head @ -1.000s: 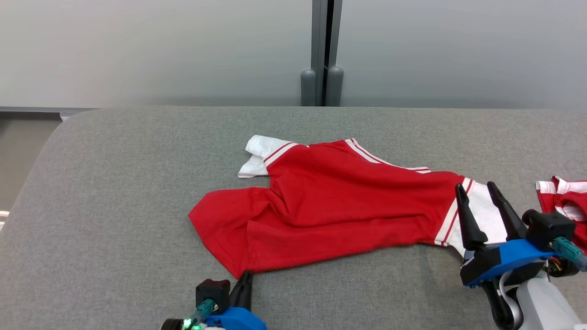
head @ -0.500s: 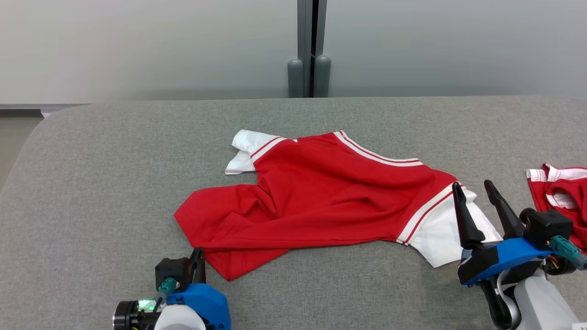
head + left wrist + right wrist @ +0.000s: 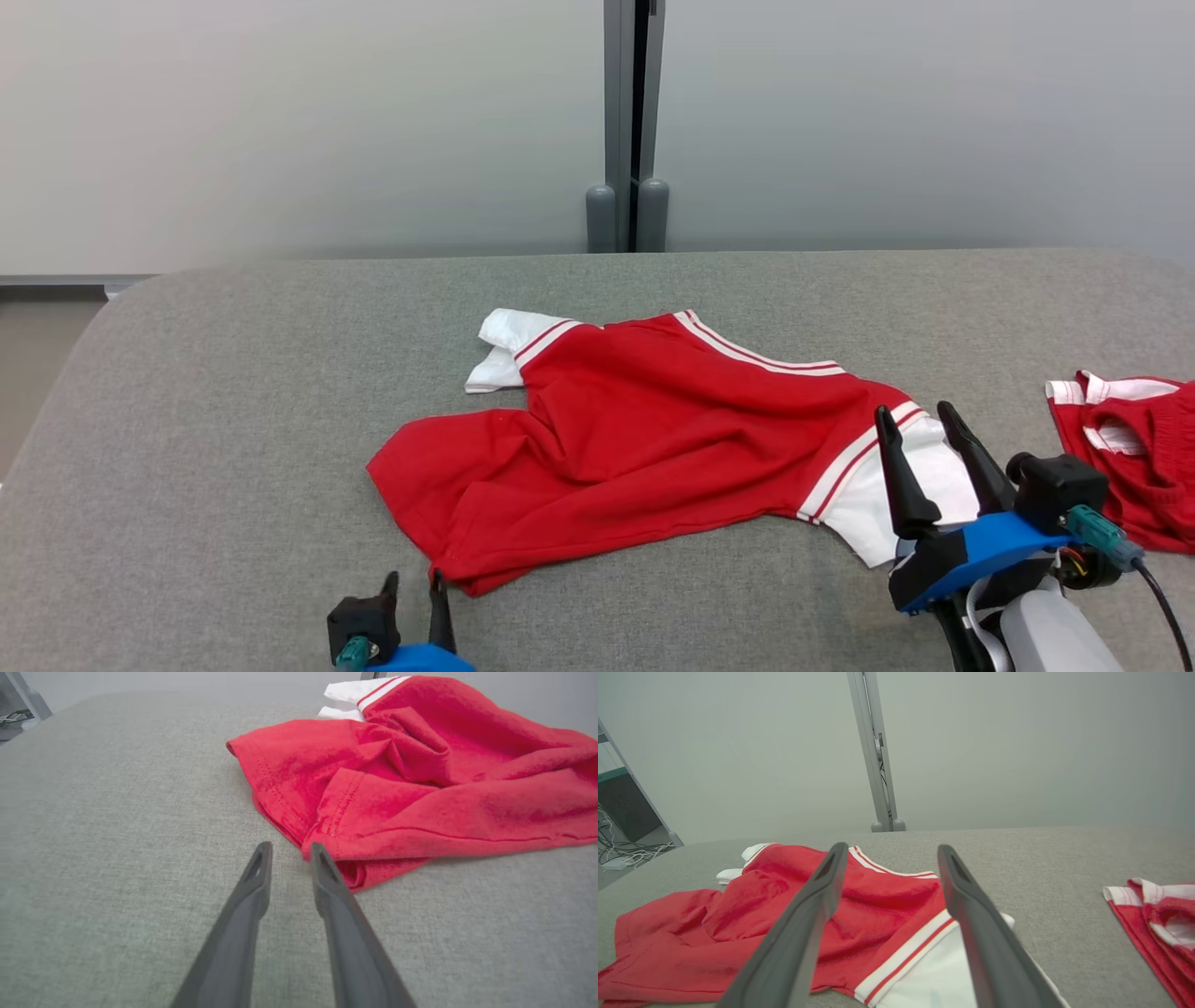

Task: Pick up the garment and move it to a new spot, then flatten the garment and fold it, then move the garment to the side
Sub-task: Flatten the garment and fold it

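Red garment (image 3: 644, 448) with white, striped sleeves lies rumpled mid-frame on the grey cushion (image 3: 233, 420). At lower left, the left gripper (image 3: 413, 573) is slightly parted and empty, tips just beside the hem (image 3: 327, 830). At lower right, the right gripper (image 3: 912, 407) gapes wide over a white sleeve (image 3: 868, 513), holding nothing.

Head view chops the left gripper (image 3: 413, 579) at the bottom edge, so you only get the finger ends and a scrap of blue body; the second garment (image 3: 1125, 457) on the right runs off the frame as well. The right gripper (image 3: 912, 411) stands in front of a strip of the white sleeve (image 3: 859, 523) on the red garment (image 3: 635, 439); its near hem is tucked under, so that layer's hidden; the left wrist view cuts it at the right edge
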### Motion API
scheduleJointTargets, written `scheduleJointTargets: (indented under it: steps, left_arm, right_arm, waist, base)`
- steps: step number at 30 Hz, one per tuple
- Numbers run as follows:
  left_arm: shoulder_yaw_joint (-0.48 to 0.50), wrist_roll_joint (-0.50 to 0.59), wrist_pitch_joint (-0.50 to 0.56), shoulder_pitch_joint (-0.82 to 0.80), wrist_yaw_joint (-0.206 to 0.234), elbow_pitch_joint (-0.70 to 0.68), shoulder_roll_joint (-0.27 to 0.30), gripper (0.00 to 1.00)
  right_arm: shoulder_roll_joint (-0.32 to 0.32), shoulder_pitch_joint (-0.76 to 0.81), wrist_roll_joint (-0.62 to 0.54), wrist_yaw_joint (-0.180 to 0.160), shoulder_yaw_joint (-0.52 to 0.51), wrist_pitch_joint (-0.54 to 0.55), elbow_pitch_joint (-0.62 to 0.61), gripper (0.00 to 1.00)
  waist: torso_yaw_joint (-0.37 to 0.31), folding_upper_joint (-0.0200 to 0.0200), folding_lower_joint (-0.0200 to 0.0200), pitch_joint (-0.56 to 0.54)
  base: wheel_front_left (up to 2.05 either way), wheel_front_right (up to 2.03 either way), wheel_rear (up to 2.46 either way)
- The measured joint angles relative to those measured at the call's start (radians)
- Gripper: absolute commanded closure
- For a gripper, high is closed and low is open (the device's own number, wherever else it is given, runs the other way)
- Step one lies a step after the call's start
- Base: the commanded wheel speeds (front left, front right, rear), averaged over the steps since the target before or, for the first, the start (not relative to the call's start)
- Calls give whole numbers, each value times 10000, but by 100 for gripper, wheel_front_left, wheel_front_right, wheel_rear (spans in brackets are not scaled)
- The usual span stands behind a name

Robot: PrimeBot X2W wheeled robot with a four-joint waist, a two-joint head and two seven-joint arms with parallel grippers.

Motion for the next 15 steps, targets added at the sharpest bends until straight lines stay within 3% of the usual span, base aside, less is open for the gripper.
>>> scheduleJointTargets:
  steps: [15]
  left_arm:
    - [1289,1423,0,238,550,-1615,-44,0]
  right_arm:
    - [470,523,-1609,0,-305,0,-201,0]
  waist:
    - [-574,1,1,-293]
  base:
    - [0,0,0]
